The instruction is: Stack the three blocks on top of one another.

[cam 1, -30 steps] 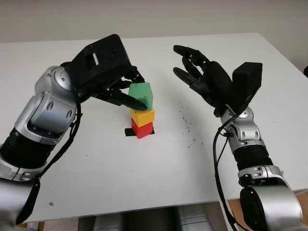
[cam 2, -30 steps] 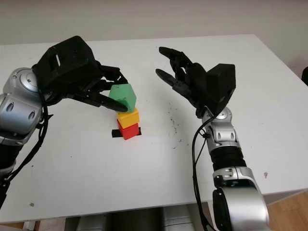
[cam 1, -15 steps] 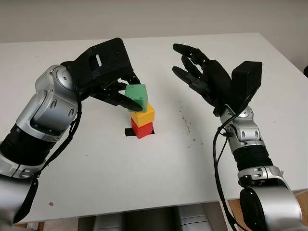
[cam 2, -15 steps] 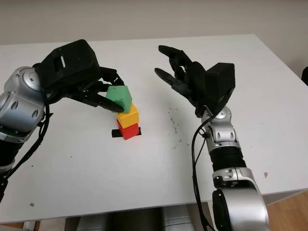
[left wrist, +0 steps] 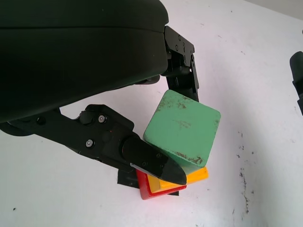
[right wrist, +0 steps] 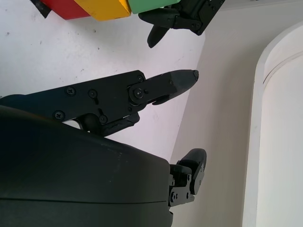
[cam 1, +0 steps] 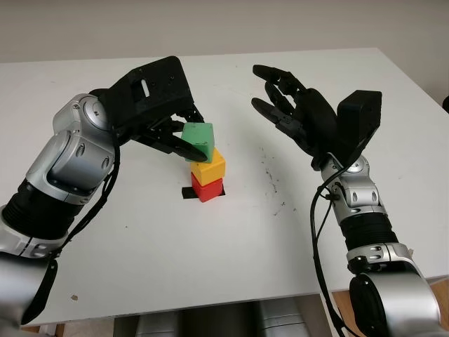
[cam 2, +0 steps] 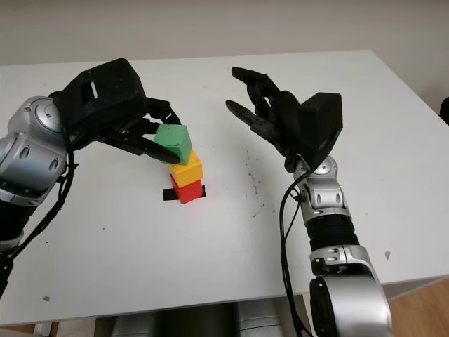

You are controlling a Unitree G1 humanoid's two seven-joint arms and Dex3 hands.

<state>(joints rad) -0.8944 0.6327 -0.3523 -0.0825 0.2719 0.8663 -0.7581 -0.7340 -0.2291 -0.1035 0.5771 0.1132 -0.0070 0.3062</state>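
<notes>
The left hand clamps the green block atop the yellow block and red block; the right hand, at 3 o'clock, is open.

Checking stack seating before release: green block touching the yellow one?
Touching. In the left eye view the green block, tilted in the left hand, meets the yellow block with no gap visible.
</notes>
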